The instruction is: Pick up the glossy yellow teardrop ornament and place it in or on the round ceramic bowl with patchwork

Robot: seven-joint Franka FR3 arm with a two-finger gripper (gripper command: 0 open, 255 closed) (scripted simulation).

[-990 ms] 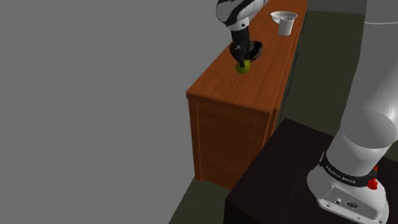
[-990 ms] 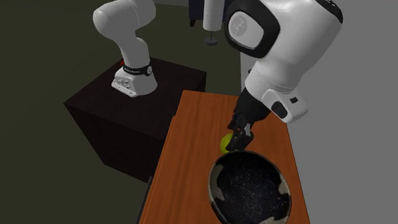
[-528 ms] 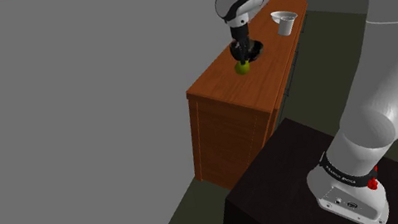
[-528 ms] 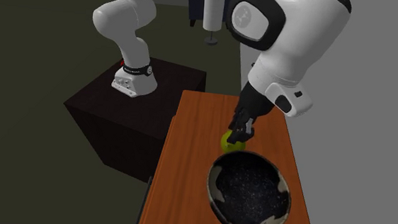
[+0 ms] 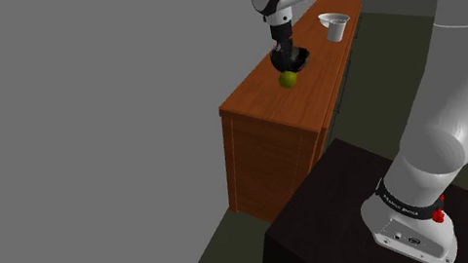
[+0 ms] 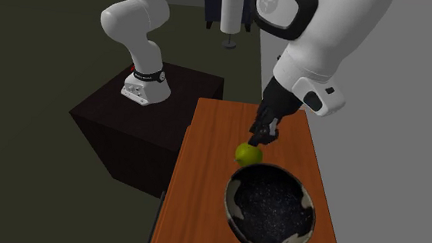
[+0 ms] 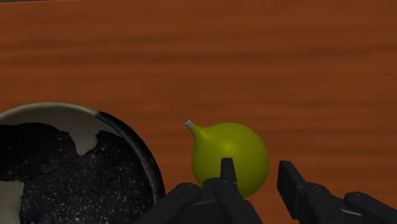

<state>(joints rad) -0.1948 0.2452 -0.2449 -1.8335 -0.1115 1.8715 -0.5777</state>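
The ornament (image 7: 232,149) is seen as a glossy yellow-green teardrop. It is round-bellied and drawn out to a narrow neck, which is capped by a small grey tip. It is laid on its side on the tabletop (image 7: 267,57), a smooth reddish-brown wooden surface with straight grain. This surface is the top of a panelled wooden cabinet (image 5: 266,154). The neck is turned toward the bowl (image 7: 57,172), and a narrow strip of bare wood is left between the two. The bowl is round with a thin dark rim, and its inside is covered in black, white-speckled glaze broken by irregular cream patches.

The end effector (image 7: 257,170) is all black and angular. Its two fingers (image 7: 227,173) are spread apart, and nothing is clasped between them. The ornament is seen beyond the finger nearer the bowl rather than in the gap. Whether that fingertip touches it cannot be told.

In the second exterior view the ornament is found at 11 o'clock of the bowl, just beside its rim, and the end effector is held at 1 o'clock of the ornament. In the shoulder view the ornament is placed at 7 o'clock of the bowl. A plain white flared vessel (image 5: 334,27) is stood at 2 o'clock of the bowl, near the tabletop's far end. The white, smooth-shelled arm is mounted on a dark, matte box stand (image 5: 333,199).
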